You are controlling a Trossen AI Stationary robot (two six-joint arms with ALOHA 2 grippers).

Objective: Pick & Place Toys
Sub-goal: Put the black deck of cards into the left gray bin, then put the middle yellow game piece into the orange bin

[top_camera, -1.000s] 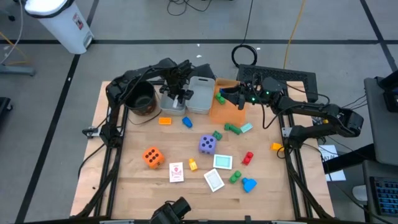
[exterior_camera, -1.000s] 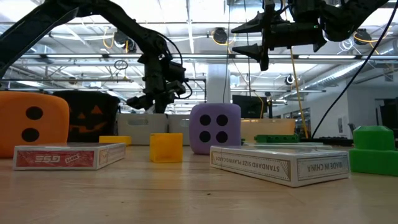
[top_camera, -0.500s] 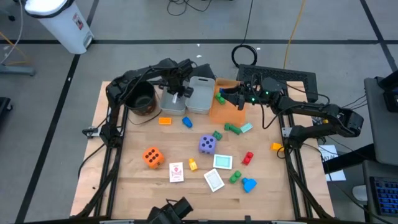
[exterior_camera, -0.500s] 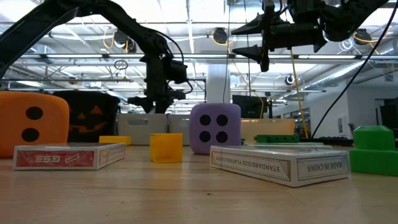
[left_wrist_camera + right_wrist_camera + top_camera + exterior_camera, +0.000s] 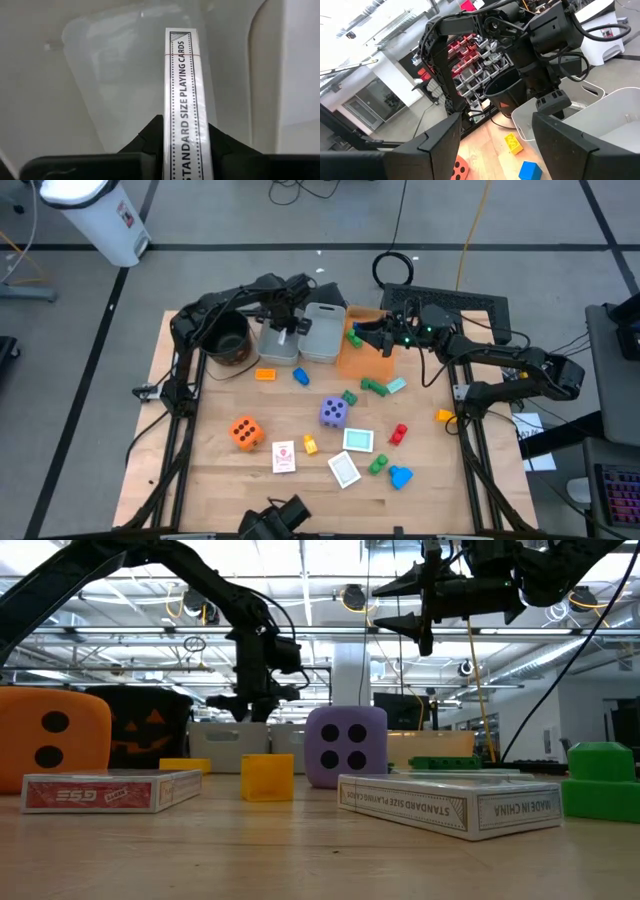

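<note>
You have a pale wooden table (image 5: 210,450) on a grey floor, with a workshop of ceiling lights and racks behind it. Loose toys lie in front of both hands: an orange die (image 5: 245,432), a purple die (image 5: 334,413), small coloured blocks and flat card boxes. Your left hand (image 5: 284,326) hangs over the grey bin (image 5: 281,348), pinching a white card box (image 5: 183,100) edge-on between its fingers. Beside it stand a second grey bin (image 5: 322,332) and a black pot (image 5: 226,337). Your right hand (image 5: 367,335) hovers over the orange bin (image 5: 363,360), fingers spread, holding nothing. Since a second ago the left hand has straightened over its bin; the right has not moved.
</note>
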